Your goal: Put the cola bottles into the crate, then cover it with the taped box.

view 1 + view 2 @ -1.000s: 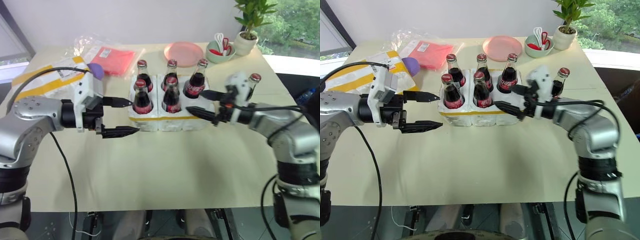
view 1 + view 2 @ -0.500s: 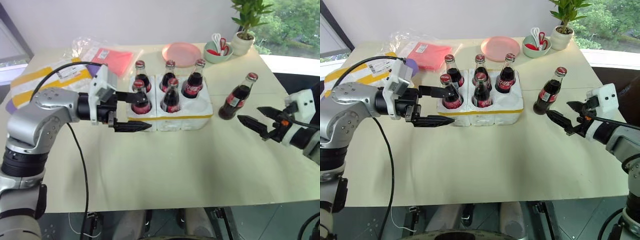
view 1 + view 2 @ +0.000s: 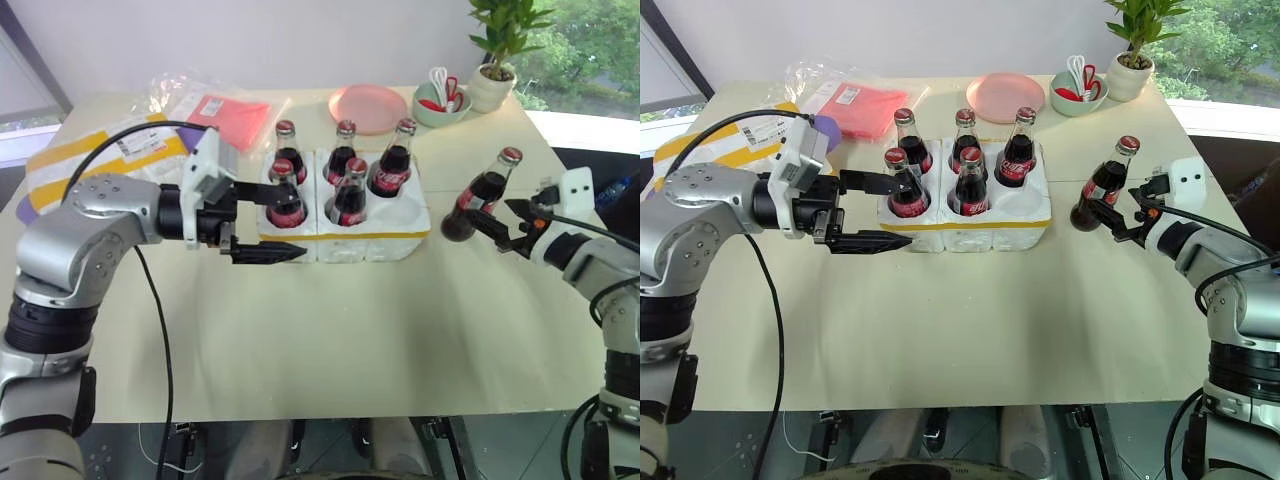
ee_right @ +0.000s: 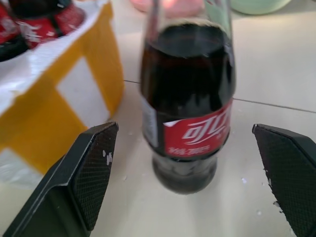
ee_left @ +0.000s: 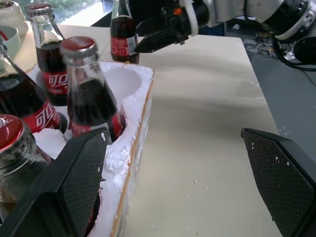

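Note:
The crate (image 3: 372, 246) sits mid-table with five cola bottles (image 3: 348, 196) upright in its holes; its front right hole (image 3: 404, 209) is empty. A sixth cola bottle (image 3: 484, 194) stands on the table right of the crate. My right gripper (image 3: 497, 218) is open at that bottle's right side, and the bottle (image 4: 187, 113) stands just ahead between the spread fingers, untouched. My left gripper (image 3: 285, 222) is open at the crate's front left corner, one finger beside the front left bottle, the other in front of the wall. The taped box (image 3: 88, 160) lies far left, partly behind my left arm.
At the back stand a pink plate (image 3: 366, 107), a green bowl (image 3: 440, 101) and a potted plant (image 3: 495, 70). A red packet in clear plastic (image 3: 226, 119) lies behind the crate's left side. The table's right edge runs close to my right arm.
My right gripper left the crate's right front, swung out to the right, then came back in to the standing bottle. My left gripper edged right toward the crate's corner.

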Controlling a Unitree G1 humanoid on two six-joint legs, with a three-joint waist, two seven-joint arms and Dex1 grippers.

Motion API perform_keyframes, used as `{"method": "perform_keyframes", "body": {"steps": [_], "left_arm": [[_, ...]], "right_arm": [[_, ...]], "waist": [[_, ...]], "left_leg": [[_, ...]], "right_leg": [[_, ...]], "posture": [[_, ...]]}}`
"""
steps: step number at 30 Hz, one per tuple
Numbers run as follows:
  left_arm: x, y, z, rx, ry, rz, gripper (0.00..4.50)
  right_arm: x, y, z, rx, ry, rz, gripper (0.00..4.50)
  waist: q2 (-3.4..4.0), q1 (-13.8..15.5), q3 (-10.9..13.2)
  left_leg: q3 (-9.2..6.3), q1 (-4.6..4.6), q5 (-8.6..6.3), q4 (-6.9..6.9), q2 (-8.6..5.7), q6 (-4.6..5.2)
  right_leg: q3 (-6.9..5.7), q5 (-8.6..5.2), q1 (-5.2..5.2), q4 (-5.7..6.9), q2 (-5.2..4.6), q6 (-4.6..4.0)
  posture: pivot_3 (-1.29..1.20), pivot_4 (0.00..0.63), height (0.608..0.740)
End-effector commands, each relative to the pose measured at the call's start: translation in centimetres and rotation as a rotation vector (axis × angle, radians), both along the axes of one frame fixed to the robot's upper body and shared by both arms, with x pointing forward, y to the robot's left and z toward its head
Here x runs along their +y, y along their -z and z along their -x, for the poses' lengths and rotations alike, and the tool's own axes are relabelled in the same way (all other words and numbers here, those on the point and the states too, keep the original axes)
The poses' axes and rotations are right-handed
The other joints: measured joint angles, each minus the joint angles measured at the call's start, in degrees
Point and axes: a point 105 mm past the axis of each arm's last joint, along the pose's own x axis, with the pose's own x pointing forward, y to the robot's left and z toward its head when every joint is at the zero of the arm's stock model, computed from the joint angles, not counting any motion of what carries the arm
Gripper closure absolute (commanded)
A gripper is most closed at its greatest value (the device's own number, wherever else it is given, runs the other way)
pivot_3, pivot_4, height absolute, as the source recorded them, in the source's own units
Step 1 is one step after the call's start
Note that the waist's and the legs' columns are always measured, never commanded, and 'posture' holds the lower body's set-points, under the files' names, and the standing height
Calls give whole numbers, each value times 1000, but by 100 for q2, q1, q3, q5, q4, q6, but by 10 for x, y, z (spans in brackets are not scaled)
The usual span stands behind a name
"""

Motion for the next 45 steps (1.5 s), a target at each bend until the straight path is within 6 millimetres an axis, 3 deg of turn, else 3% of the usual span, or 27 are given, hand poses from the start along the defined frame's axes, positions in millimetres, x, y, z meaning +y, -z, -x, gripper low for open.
{"method": "perform_keyframes", "body": {"steps": [1, 12, 15, 16, 17, 20, 24, 27, 31, 37, 45], "left_arm": [[4, -10, 5, -42, -13, 8, 0], [6, -10, 8, -46, -36, 8, 0], [6, -11, 7, -48, -38, 7, 0], [6, -11, 7, -49, -39, 6, 0], [6, -11, 7, -49, -39, 7, 0], [7, -11, 6, -48, -41, 7, 0], [8, -10, 5, -43, -44, 8, 0], [7, -9, 5, -41, -40, 10, 0], [5, -10, 5, -41, -34, 12, 0], [3, -9, 5, -46, -26, 12, 0], [9, -11, 6, -57, -46, 5, 0]], "right_arm": [[-2, -8, -10, -49, 7, 5, 47], [0, 0, -48, -51, 15, -59, 47], [5, -4, -49, -71, -15, -83, 884], [8, -7, -47, -83, -33, -87, 1428], [11, -11, -45, -99, -55, -92, 1703], [18, -29, -38, -172, -104, -120, 1669], [32, -69, -24, -307, -191, -219, 1669], [58, -97, -8, -368, -329, -296, 1669], [89, -113, 6, -390, -459, -306, 1669], [135, -94, 5, -308, -570, -190, 1669], [142, -51, -6, -223, -580, 76, 1669]], "waist": [[0, -6, 0], [1, -10, 0], [1, 1, 0], [1, 2, 0], [1, -1, 0], [5, -12, 3], [29, -37, 17], [31, -49, 19], [31, -87, 19], [29, -125, 18], [29, -128, 17]], "left_leg": [[0, 0, 0, 0, 0, 0], [-1, 1, 1, 0, -1, -1], [-3, 1, 1, 0, -2, -2], [-4, 0, 1, 0, -2, -2], [-5, 0, 1, 0, -2, -2], [-5, 0, 1, -2, -2, -2], [-3, -4, 2, -6, -1, -4], [-2, -5, 2, -11, 0, -4], [-3, -5, 2, -16, 1, -5], [-2, -5, 2, -14, -2, -4], [-2, -8, 2, -13, -6, -4]], "right_leg": [[0, 0, 0, 0, 1, 0], [0, 0, 2, 1, 5, 0], [0, 0, 1, 1, 5, 0], [0, 0, 1, 1, 5, 0], [0, 0, 1, 1, 6, 0], [0, 0, -1, 1, 6, 0], [2, 0, -10, 2, 7, 0], [3, 0, -16, 5, 6, 0], [3, 0, -18, 5, 7, 0], [3, 0, -16, 4, 4, 0], [3, 0, -19, 4, 2, 0]], "posture": [[0, 150, 740], [0, 150, 740], [0, 150, 740], [0, 150, 740], [0, 150, 740], [0, 150, 740], [0, 150, 740], [0, 150, 740], [0, 150, 740], [0, 150, 740], [0, 150, 740]]}}
